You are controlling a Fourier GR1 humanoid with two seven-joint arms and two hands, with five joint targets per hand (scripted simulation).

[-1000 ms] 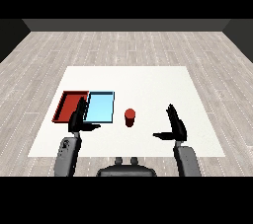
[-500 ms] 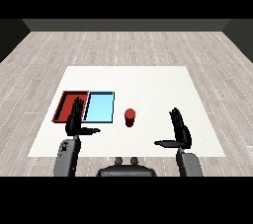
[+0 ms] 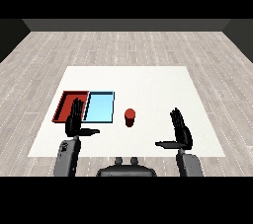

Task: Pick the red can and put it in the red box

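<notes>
The task has barely begun, judging by how things lie. The red can point(image 3: 130, 117) stands upright on the white tabletop point(image 3: 148, 85), toward the near edge and roughly midway between the left and right edges, untouched by either hand. It sits just to the right of the light blue tray point(image 3: 99, 106), and the red tray point(image 3: 66, 102) lies beyond that, nearer the tabletop's left edge, the two trays side by side. Nothing shows inside the red tray.

The right hand point(image 3: 181, 131) hovers near the tabletop's near edge, to the right of the can and apart from it, fingers straight and thumb stretched toward the can, holding nothing. The left hand point(image 3: 75, 120) is raised over the near ends of the two trays, fingers likewise straight, thumb pointing right, also empty.

Everything remains to be done: reaching the can, curling a hand round it, lifting it, carrying it past the blue tray, and setting it in the red one.
</notes>
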